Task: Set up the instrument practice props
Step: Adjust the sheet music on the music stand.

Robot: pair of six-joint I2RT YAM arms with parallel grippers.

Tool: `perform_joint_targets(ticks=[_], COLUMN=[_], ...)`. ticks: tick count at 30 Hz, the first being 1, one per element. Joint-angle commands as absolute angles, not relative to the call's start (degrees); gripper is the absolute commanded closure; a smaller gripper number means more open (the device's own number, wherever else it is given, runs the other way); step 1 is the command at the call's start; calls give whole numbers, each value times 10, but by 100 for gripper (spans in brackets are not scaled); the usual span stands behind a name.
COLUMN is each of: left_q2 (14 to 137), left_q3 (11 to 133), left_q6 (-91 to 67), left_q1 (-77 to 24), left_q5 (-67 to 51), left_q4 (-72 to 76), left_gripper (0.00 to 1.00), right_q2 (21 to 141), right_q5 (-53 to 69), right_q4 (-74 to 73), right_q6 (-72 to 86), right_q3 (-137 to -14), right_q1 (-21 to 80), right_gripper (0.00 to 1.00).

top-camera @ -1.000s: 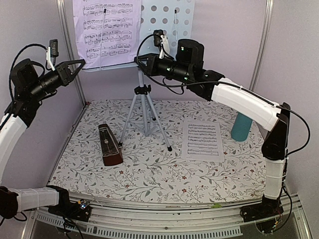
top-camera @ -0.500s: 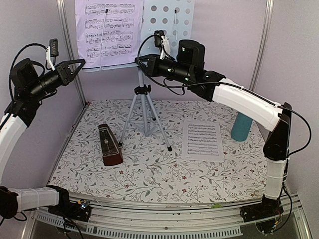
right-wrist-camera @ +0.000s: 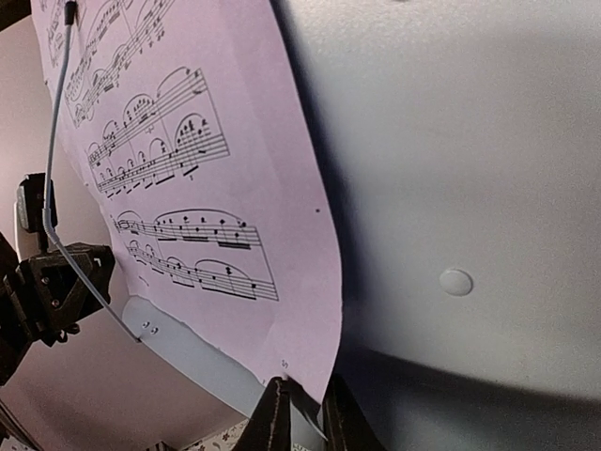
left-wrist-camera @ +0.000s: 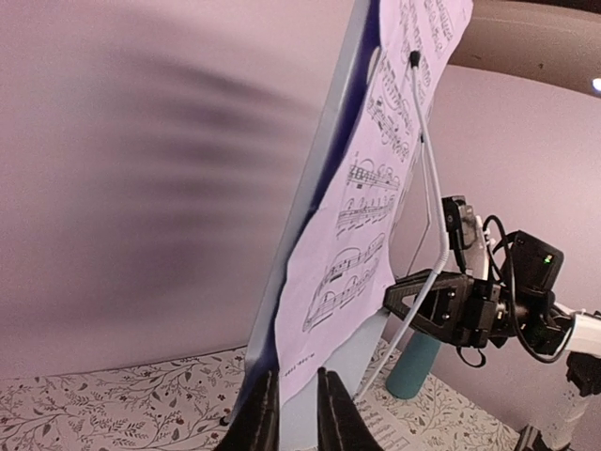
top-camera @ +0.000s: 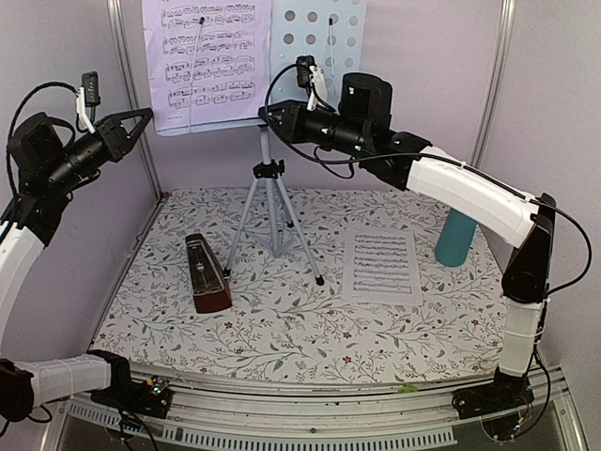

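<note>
At the back of the floral tablecloth (top-camera: 282, 329) stands the pale-blue music stand (top-camera: 315, 38), upright on its silver tripod legs (top-camera: 272, 216). A sheet-music page (top-camera: 202, 56) rests on the stand's left half, with a thin wire arm (top-camera: 194, 70) lying across it. The left gripper (top-camera: 148, 114) reaches the stand's lower left corner. In its wrist view the fingers (left-wrist-camera: 268, 418) are pinched nearly together at the page's bottom corner; whether the stand's ledge is caught too cannot be told. The right gripper (top-camera: 264, 113) meets the stand's ledge at mid-width, slightly open around the page's lower right corner, which hangs between its fingers (right-wrist-camera: 272, 413). Right of the stand's legs a loose page (top-camera: 382, 265) lies flat on the cloth. Farther right of the stand, a teal cup (top-camera: 454, 240) stands upright. Left of the stand's legs and a little forward sits the dark-red metronome (top-camera: 207, 274), apart from the legs.
</note>
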State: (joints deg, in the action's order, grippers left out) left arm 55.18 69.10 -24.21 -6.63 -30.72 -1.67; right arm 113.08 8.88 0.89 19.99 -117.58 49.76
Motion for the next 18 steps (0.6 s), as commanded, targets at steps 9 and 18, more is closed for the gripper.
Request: perform_joint_targets(ticks=[9, 18], left_q2=[513, 463], left_q3=[665, 608], left_q6=[-236, -232], left_q1=[-69, -73], left_q5=[-287, -282], left_q4=[-19, -21], left_gripper=[72, 55], right_q2=[1055, 978], right_q5=[73, 64], right_q4=[6, 34], right_q6=[189, 185], right_q3=[-1088, -966], right_q1=[498, 500], right_gripper=[62, 42])
